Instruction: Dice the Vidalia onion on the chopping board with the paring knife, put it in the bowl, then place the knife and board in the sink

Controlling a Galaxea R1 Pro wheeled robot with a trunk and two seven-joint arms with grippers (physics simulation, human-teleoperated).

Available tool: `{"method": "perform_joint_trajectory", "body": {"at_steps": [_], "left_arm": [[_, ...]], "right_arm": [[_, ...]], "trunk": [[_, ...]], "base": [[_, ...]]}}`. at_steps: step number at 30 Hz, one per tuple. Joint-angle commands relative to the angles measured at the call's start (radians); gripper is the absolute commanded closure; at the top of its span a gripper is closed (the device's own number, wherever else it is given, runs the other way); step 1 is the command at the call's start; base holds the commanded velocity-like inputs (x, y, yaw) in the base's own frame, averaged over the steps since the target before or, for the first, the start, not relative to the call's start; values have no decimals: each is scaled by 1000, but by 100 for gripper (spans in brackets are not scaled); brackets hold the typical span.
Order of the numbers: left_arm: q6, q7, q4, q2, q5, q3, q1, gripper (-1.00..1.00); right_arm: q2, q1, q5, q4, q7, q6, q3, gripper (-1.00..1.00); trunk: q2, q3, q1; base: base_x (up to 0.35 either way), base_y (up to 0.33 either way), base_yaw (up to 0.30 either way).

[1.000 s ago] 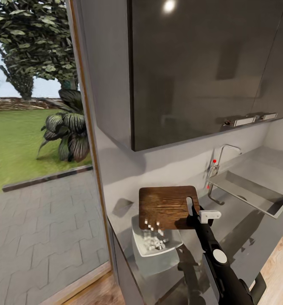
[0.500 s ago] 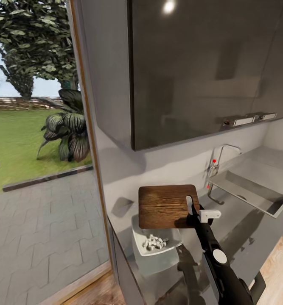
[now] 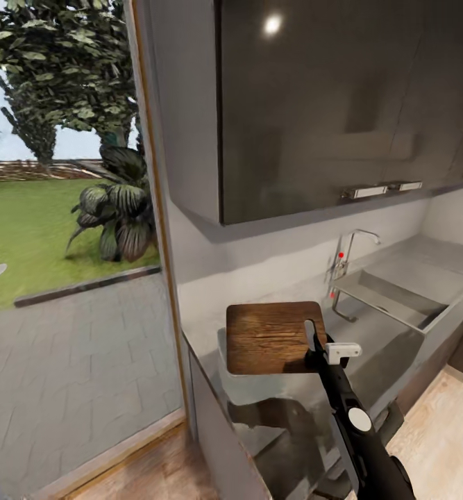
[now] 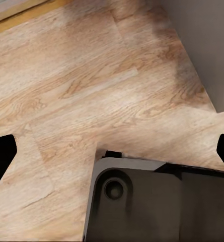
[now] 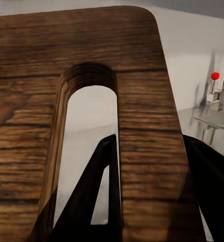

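Above the grey surface [image 3: 398, 361], the right hand [image 3: 313, 347] is clamped on the chopping board [image 3: 273, 338] by its slotted end, holding it aloft left of the sink [image 3: 398, 305]. Stiff and fairly heavy, it could pivot. Left hand [image 4: 112, 151] hangs apart above the floor [image 4: 91, 75].

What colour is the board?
Dark brown wood grain on the board, clearest in the right wrist view.

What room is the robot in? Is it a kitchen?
Most likely a kitchen. A sink with a tap sits in a long grey countertop, dark cabinets hang above, and the right gripper holds a wooden chopping board.
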Motion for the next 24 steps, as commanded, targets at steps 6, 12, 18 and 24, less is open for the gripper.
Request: {"method": "perform_joint_trajectory", "body": {"at_steps": [6,12,18,24], "left_arm": [[-3,8,1,2,10,-6,0,-100],[-3,8,3,2,10,-6,0,-100],[-3,8,3,1,10,-6,0,-100],[-3,8,3,1,10,-6,0,-100]], "right_arm": [[3,-1,10,-2,6,-3,-4,100],[7,0,10,-18,9,-3,-2,100],[8,-1,10,-20,10,-3,-2,100],[9,-1,10,-20,8,-3,-2,100]], "trunk": [[-1,-1,0],[-1,-1,0],[-1,-1,0],[-1,-1,0]], "base": [[-345,-1,0],[-307,-131,0],[-224,-235,0],[-170,-257,143]]}}
